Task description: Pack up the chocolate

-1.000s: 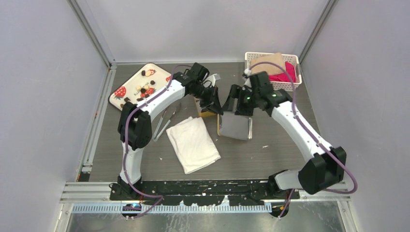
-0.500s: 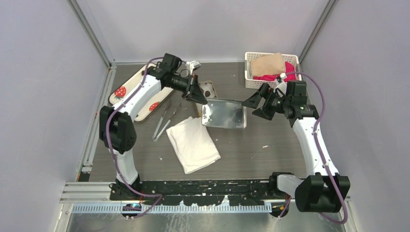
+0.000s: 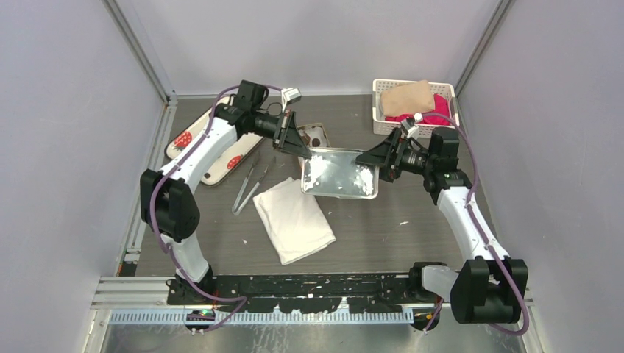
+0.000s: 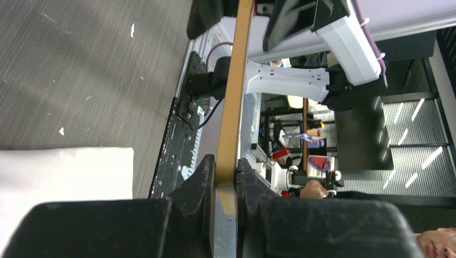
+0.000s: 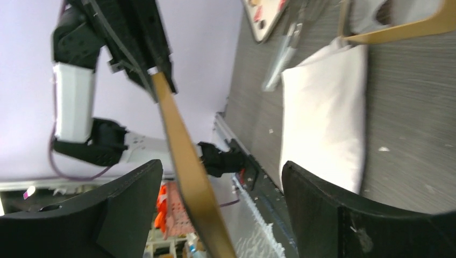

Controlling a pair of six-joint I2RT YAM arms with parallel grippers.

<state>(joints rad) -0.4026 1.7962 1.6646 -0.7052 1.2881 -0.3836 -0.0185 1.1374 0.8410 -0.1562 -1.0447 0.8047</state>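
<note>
— Why hold the lid [image 3: 338, 173] there?
— My left end effector [image 3: 299, 147] clenches its edge; my right end effector [image 3: 368, 158] gapes, released. Probably to close the tin [image 3: 321, 130] behind it, where chocolate [image 3: 316, 137] sits, toward the counter's [image 3: 412, 235] far edge.

The tin lid [image 3: 338, 173] is found at the middle of the table [image 3: 419, 220], between the left gripper [image 3: 302, 150] at its rear left corner and the right gripper [image 3: 368, 162] at its right end. An open tin [image 3: 315, 135] is placed just behind it. Before it a cloth [image 3: 293, 219] is laid, with tweezers [image 3: 249, 184] on the left. A tray [image 3: 217, 170] is set at the rear left, a basket [image 3: 379, 110] at the rear right.
</note>
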